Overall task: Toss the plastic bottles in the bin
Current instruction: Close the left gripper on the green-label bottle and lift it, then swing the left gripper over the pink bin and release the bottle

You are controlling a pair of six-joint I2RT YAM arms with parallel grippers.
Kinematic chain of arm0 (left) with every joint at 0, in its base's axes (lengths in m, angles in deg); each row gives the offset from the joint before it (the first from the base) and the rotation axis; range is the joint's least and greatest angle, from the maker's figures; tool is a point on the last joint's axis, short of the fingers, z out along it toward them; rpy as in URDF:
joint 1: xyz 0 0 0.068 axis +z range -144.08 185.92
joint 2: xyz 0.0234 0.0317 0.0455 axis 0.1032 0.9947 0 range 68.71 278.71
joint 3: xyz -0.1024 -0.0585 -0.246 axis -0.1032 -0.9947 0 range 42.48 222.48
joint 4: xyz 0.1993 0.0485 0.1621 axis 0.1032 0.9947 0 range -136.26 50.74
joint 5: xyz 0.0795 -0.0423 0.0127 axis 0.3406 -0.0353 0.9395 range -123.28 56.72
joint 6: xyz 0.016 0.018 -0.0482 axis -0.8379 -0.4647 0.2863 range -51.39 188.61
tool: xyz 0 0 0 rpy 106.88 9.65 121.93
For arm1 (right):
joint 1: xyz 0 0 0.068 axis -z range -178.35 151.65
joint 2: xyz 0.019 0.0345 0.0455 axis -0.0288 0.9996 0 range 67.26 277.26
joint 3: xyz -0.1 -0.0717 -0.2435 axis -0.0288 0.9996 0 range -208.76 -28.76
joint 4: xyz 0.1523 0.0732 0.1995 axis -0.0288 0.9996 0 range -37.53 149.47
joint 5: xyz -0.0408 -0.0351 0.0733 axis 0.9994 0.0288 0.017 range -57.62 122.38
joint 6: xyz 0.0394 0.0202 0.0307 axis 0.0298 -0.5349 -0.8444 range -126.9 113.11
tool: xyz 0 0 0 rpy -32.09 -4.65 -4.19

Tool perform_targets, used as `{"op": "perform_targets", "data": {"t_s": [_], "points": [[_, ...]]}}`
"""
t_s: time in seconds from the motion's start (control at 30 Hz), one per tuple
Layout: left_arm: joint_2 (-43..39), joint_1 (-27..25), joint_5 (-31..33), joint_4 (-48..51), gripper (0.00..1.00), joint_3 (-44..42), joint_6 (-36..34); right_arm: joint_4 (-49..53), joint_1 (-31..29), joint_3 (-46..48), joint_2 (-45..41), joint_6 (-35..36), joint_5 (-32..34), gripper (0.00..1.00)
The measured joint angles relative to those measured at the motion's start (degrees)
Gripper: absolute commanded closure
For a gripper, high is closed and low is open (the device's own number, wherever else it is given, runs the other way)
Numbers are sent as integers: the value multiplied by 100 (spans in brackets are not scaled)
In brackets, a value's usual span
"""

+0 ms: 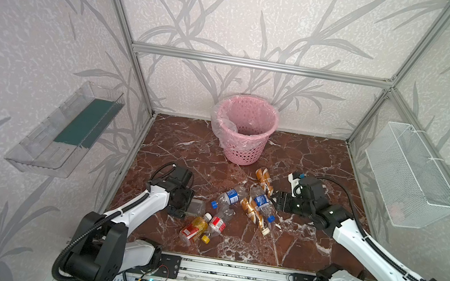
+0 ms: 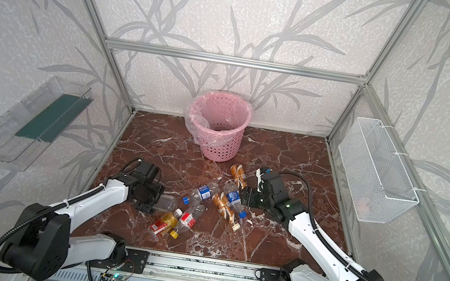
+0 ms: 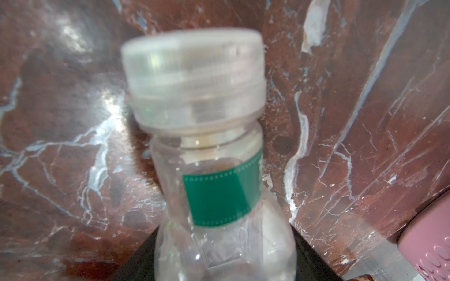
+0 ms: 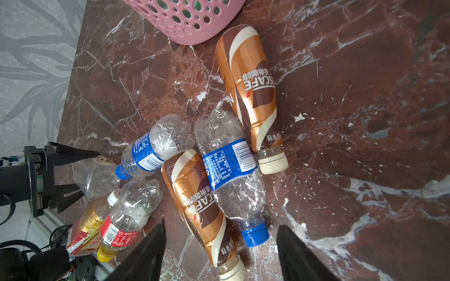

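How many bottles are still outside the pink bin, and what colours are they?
Orange-brown bottles: 2
Clear bottles with blue labels: 2
Clear bottle with red label: 1
Yellow bottle with red label: 1
Clear bottle with green label: 1
Total outside the bin: 7

The left arm (image 1: 147,206) and right arm (image 1: 361,252) share white moulded shells and bulky black joints (image 1: 97,255). A black ribbed hose (image 1: 57,261) runs along each, strapped by white ties (image 1: 364,237) (thin ones). The left gripper (image 4: 89,173) and right gripper (image 4: 220,223) are black, with wedge fingers (image 4: 146,255). Black plates (image 1: 168,265) with screws fix both bases to a silver rail (image 1: 234,272). A green light (image 2: 286,205) glows on the right arm's black wrist.
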Motion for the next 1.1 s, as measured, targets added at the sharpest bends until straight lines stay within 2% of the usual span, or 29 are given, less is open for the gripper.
{"op": "perform_targets", "data": {"t_s": [0.2, 0.37, 0.53, 0.83, 1.1], "points": [[-105, 0, 46, 103, 46, 31, -63, 0, 0, 9, -24, 0, 7, 28], [-326, 4, 208, 315, 50, 151, -188, -2, 0, 9, -24, 0, 13, 28], [-503, 4, 393, 459, 51, 437, -601, -4, 0, 9, -24, 0, 20, 28], [-763, 4, 334, 479, 52, 562, -2236, -11, 0, 9, -17, 0, 17, 29], [-1982, 4, 39, 66, 52, 280, -3515, -33, 0, 9, -2, -2, -7, 29]]}}
